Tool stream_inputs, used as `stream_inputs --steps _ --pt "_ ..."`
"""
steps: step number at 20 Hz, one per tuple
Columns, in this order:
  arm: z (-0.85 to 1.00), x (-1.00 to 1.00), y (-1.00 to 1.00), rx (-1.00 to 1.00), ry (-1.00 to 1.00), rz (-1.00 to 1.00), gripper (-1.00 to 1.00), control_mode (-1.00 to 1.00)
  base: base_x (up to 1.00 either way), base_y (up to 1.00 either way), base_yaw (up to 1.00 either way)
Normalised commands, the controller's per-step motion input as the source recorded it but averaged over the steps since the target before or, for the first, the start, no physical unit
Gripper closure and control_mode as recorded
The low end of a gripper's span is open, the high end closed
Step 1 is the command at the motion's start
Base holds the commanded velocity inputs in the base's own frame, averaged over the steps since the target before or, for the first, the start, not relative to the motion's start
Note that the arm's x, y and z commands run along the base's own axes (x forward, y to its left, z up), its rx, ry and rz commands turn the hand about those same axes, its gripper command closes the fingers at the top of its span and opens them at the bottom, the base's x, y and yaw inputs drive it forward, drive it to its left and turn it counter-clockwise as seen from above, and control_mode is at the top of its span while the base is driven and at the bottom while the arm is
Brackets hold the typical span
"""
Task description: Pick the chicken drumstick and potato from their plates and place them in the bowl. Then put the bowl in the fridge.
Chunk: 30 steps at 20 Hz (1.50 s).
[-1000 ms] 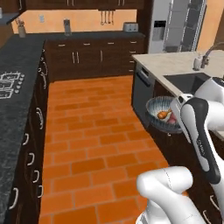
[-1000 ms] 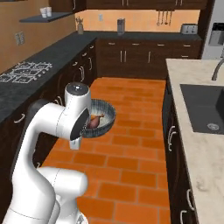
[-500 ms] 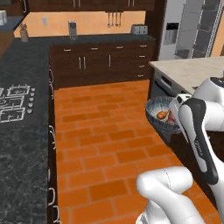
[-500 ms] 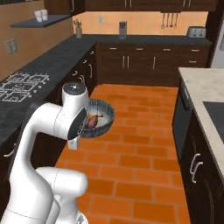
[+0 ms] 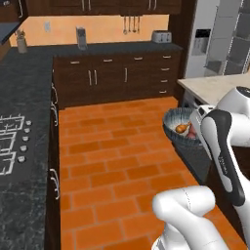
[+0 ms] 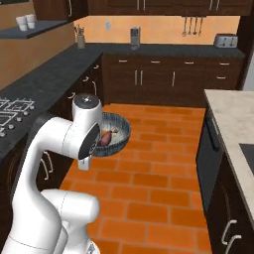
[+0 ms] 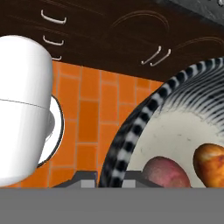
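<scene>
Bowl in the left base view hangs in the air over the orange brick floor, held out just left of the white forearm, with the chicken drumstick lying inside it and the potato a reddish lump beside it, nearer the arm. The tool itself is hidden behind the forearm here. The grey fridge stands well beyond, up and to the right.

In the right base view the bowl sits just right of the arm's wrist, the potato dark against its pale inside.

In the hand view the tool is closed on the bowl's ribbed rim, which rises between its two tips. The potato lies just right of the tool, the chicken drumstick farther right.
</scene>
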Motion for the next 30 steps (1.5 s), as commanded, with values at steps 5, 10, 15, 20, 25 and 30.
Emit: stream_inputs --steps 5,10,15,20,25,30 --pt "0.00 0.00 0.00 0.00 0.00 0.00 1.00 1.00 1.00 0.00 0.00" --pt "0.00 0.00 0.00 0.00 0.00 0.00 1.00 1.00 1.00 0.00 0.00" --pt "0.00 0.00 0.00 0.00 0.00 0.00 1.00 1.00 1.00 0.00 0.00" --pt "0.00 0.00 0.00 0.00 0.00 0.00 1.00 1.00 1.00 0.00 0.00" --pt "0.00 0.00 0.00 0.00 0.00 0.00 1.00 1.00 1.00 0.00 -0.01" --pt "0.00 0.00 0.00 0.00 0.00 0.00 1.00 1.00 1.00 0.00 -0.01"
